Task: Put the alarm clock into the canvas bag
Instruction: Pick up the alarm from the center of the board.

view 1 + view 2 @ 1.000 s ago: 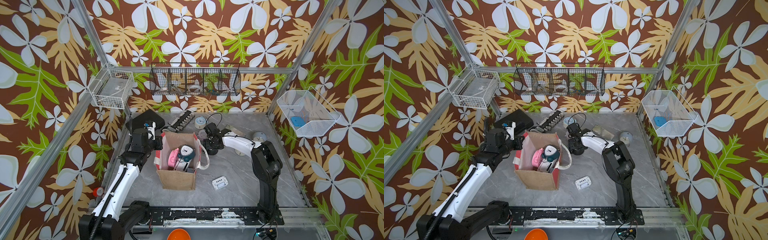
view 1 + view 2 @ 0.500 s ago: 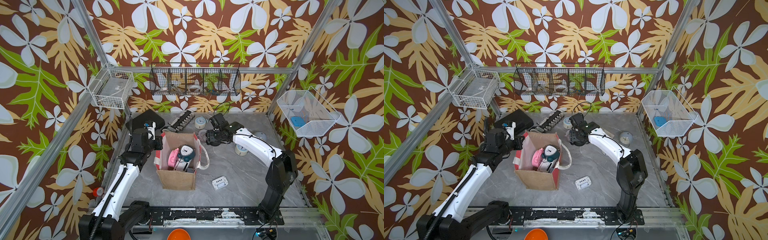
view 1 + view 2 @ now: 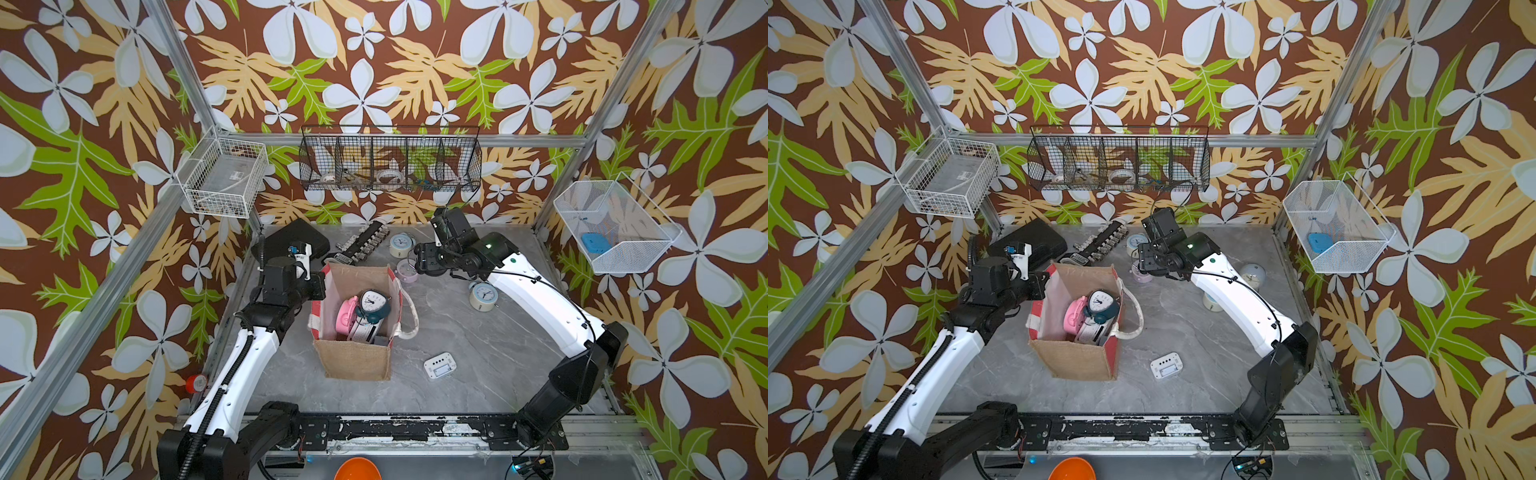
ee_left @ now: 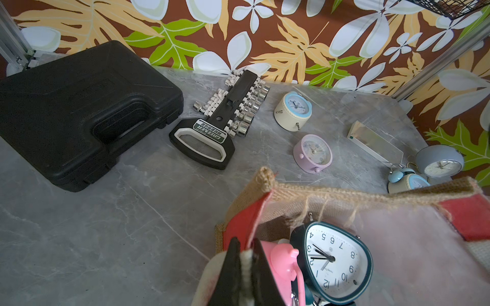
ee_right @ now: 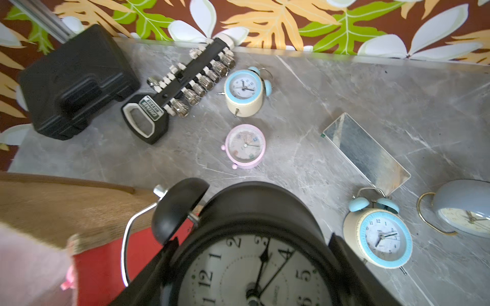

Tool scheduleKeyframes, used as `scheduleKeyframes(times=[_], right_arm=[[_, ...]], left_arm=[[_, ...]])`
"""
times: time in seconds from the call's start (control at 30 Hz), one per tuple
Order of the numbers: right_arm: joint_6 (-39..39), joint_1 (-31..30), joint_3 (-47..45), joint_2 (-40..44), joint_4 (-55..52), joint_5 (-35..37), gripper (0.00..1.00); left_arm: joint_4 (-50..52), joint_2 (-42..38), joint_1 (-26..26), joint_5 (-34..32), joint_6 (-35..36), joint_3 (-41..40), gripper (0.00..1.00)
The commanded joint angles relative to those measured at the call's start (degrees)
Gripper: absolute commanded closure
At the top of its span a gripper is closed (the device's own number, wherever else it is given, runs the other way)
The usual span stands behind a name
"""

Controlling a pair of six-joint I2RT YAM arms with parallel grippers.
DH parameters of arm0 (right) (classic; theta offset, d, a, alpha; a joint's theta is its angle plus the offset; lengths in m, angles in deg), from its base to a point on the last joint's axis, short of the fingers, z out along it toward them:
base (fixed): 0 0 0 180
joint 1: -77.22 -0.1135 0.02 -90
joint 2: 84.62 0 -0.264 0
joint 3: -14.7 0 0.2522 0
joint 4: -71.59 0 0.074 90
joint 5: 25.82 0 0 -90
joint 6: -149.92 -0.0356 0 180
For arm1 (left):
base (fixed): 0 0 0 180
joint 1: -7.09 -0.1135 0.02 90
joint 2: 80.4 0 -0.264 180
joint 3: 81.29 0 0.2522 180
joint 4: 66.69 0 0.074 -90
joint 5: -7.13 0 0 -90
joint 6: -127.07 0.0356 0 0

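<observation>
The black twin-bell alarm clock (image 5: pixel 252 212) is clamped in the right gripper (image 3: pixel 427 261), raised just beside the far rim of the canvas bag (image 3: pixel 353 361), whose side panel the left gripper (image 4: pixel 242 267) pinches; transfer over the mouth and release are not yet done.

Clocks (image 3: pixel 368 305) in canvas bag (image 3: pixel 353 361); case (image 3: pixel 291 239), socket rack (image 3: pixel 368 244) behind it; loose clocks (image 3: pixel 483 296) right.

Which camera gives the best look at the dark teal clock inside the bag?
The left wrist view: the teal clock is close, numerals readable. Both top views show it small in the bag. The right wrist view misses it.
</observation>
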Motion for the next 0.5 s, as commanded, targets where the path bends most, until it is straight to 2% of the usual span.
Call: scheduleKeyframes(times=[0.0, 0.47], right_arm=[[0.66, -1.98, 3.34, -0.24, -0.66, 1.57, 0.29], [2.66, -14.19, 19.30, -10.30, -3.64, 0.28, 0.30]], left_arm=[[-1.36, -0.08, -0.09, 0.22, 0.30, 0.48, 1.00], [-1.81, -0.35, -0.11, 0.68, 0.31, 0.30, 1.00]])
